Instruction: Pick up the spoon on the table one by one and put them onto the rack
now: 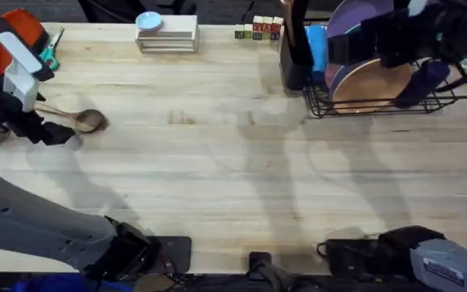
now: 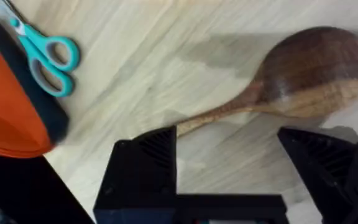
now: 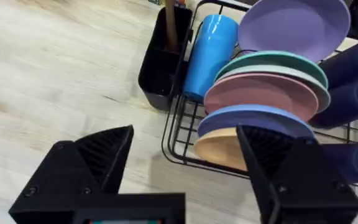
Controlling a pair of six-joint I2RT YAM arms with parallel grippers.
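Observation:
A brown wooden spoon (image 1: 87,121) lies on the table (image 1: 233,170) at the far left, its bowl (image 2: 316,71) pointing right. My left gripper (image 2: 229,168) stands open low over the spoon's handle, and one finger (image 2: 145,165) covers the handle's end. In the overhead view the left gripper (image 1: 55,130) sits just left of the bowl. The black wire rack (image 1: 379,101) stands at the back right with coloured plates (image 3: 272,93). A brown wooden handle (image 3: 169,28) stands in its tall black utensil holder (image 3: 160,74). My right gripper (image 3: 179,168) hangs open and empty above the rack's front edge.
Teal-handled scissors (image 2: 48,59) and an orange object (image 1: 10,36) lie just behind the spoon. A white stacked stand (image 1: 167,36) and small blocks (image 1: 258,31) sit along the back edge. A blue cup (image 3: 207,53) and dark purple cups (image 3: 353,93) stand in the rack.

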